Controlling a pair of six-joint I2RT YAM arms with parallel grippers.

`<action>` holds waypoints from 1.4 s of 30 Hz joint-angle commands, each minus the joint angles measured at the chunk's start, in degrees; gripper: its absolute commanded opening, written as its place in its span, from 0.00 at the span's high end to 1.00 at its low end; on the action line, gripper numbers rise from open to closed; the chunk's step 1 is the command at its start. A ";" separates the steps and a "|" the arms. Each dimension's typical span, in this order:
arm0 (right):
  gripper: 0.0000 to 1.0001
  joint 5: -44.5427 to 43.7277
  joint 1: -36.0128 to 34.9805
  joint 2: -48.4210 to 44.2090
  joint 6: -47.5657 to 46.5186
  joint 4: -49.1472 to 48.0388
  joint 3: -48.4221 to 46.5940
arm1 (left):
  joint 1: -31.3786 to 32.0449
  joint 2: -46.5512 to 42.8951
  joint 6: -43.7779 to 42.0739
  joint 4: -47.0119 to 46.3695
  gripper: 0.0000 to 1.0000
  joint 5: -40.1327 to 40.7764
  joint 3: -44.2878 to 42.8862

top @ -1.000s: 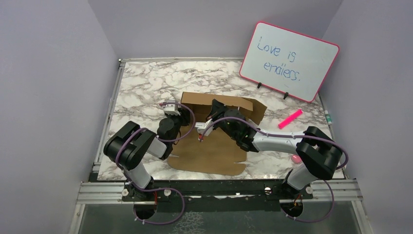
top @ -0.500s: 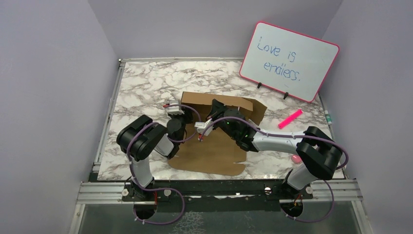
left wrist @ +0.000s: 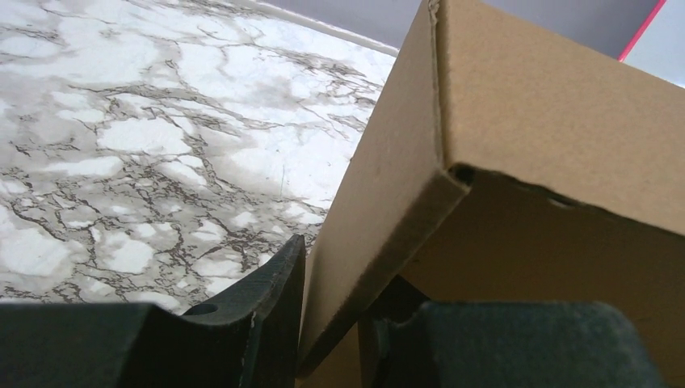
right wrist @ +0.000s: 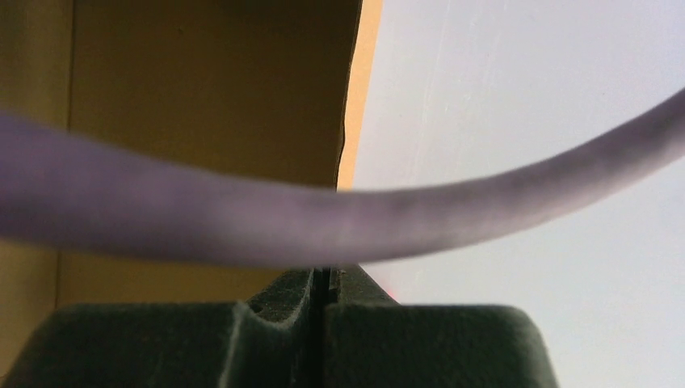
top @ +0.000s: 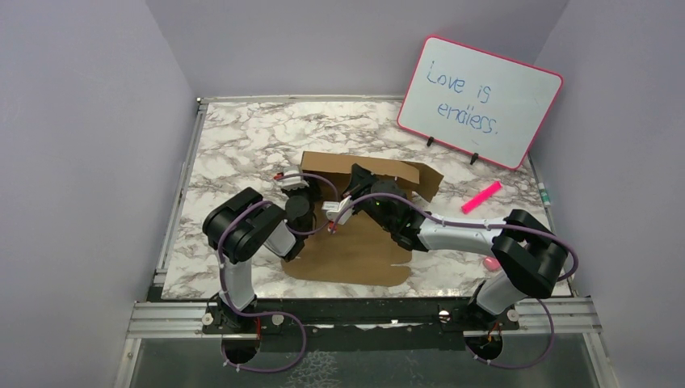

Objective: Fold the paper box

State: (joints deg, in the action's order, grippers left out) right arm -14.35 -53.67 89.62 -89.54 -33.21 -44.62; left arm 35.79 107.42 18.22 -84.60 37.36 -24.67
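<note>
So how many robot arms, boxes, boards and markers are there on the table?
Robot arms: 2, the left arm and the right arm
Paper box: 1
Whiteboard: 1
Pink marker: 1
Total: 5

Paper box point(top: 355, 252): partly folded.
I read plain brown cardboard: base panel flat on the table point(top: 242, 137), centre, far wall raised upright, a flap angling off its right end.
</note>
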 commanded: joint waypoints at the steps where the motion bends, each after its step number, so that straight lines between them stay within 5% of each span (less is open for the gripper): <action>1: 0.99 3.00 -2.04 0.64 1.76 7.19 -0.10 | 0.87 1.30 2.42 -6.36 0.74 5.26 -3.59; 19: 0.99 2.39 -2.45 0.14 5.62 10.23 -1.49 | 3.99 1.57 -0.70 -2.87 0.71 23.71 -7.62; 29: 0.99 2.36 -2.56 -0.46 8.79 12.04 -2.47 | 4.11 -0.78 8.12 10.05 0.71 28.68 -8.35; 35: 0.99 2.09 -2.58 -1.00 9.30 12.05 -1.97 | 4.02 -1.86 9.30 11.57 0.70 25.25 -7.33; 42: 0.99 1.42 -2.54 -1.69 10.67 11.54 -2.28 | 4.10 -5.27 7.27 9.62 0.54 13.42 -4.05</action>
State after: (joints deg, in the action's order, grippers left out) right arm -14.28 -54.26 88.23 -82.02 -27.81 -46.78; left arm 40.07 106.34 25.78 -73.87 56.62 -29.89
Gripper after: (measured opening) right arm 0.015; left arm 0.417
